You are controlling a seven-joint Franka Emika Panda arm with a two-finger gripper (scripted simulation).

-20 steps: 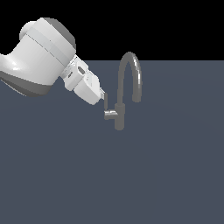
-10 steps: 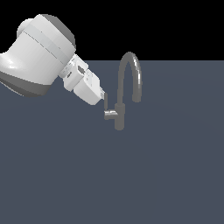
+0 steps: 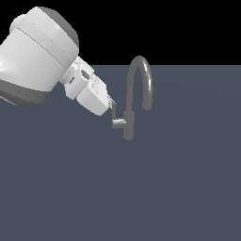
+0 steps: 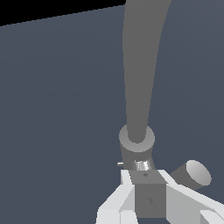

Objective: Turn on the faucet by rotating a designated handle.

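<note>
A: Versus half a second ago: the arm has moved. Its big link is higher and further left, but the gripper [image 3: 113, 109] sits at the same spot by the handle [image 3: 118, 121].

B: Where does the faucet [image 3: 134, 101] stand?

A: Mid-scene on the flat grey surface [image 3: 179, 188], just right of the gripper in the exterior view. The arched spout rises from the short body and curls down on the right. The handle juts from the body's left side: a shiny stub, then a slim rod rising.

B: Finger state?

A: In the wrist view, the white fingers [image 4: 118, 199] flank a grey block of the handle [image 4: 150, 194] on both sides, seemingly touching it. Fingers closed onto the handle.

B: Anything behind?

A: The faucet's body [image 4: 136, 146] lies just beyond the fingertips, spout column rising above.
</note>
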